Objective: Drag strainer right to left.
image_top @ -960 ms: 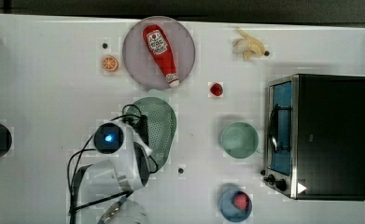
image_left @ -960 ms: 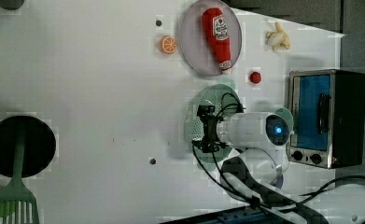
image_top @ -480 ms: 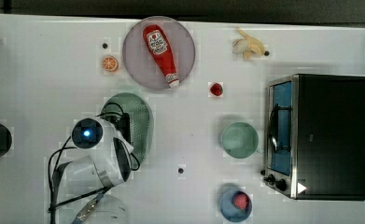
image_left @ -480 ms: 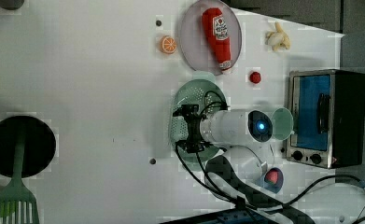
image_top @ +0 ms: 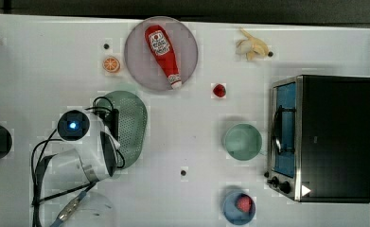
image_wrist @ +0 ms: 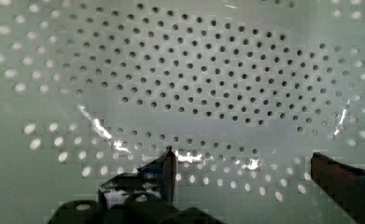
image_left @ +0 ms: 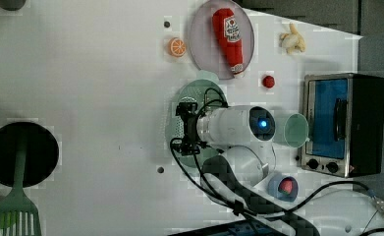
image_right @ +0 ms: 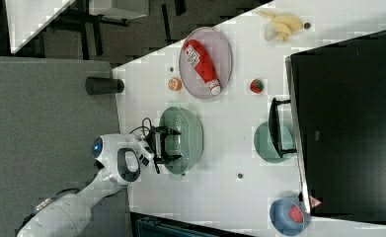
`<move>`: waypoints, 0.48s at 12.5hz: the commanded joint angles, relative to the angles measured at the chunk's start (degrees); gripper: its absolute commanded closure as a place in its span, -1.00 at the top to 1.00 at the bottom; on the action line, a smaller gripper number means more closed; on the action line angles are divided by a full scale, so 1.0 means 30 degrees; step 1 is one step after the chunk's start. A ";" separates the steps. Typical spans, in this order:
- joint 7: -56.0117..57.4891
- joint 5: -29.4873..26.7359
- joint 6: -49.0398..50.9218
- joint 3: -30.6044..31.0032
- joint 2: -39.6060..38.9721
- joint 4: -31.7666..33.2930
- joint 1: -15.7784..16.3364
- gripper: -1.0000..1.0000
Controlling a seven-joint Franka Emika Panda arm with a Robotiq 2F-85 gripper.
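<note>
A: We start at the top view's left: our gripper (image_top: 112, 124) sits down inside the strainer (image_top: 130, 127), fingers spread apart, not clamped on anything. In the wrist view the fingertips (image_wrist: 168, 161) stand well apart over the dotted floor.

B: And the strainer has just moved. A second ago it lay below the grey plate (image_top: 187, 52), roughly under the plate's middle; now it lies off the plate's lower left, nearer the orange slice (image_top: 111, 64).

A: So we judge the drag well along, the strainer travelling leftward with us in the top view.

B: Half a second back it was a little further to the top view's right, so that last shift runs slightly away from the plate. We cannot tell whether it is a true slip or not.

A: The ketchup bottle on the plate and, further right, the strawberry (image_top: 218, 90), green cup (image_top: 242, 141) and toaster oven (image_top: 321, 137) match the earlier pictures.
</note>
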State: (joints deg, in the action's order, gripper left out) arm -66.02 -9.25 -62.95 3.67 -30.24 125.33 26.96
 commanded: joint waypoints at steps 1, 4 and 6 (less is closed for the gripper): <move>-0.2318 0.0236 -0.0257 0.0659 -0.0621 -0.1353 0.1506 1.00; -0.2614 0.0203 -0.0123 0.0655 -0.1070 -0.2157 0.2059 1.00; -0.2633 0.0158 -0.0017 0.0651 -0.1348 -0.2753 0.2336 1.00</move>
State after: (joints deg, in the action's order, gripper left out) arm -71.62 -9.27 -63.28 5.62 -34.44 118.40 31.95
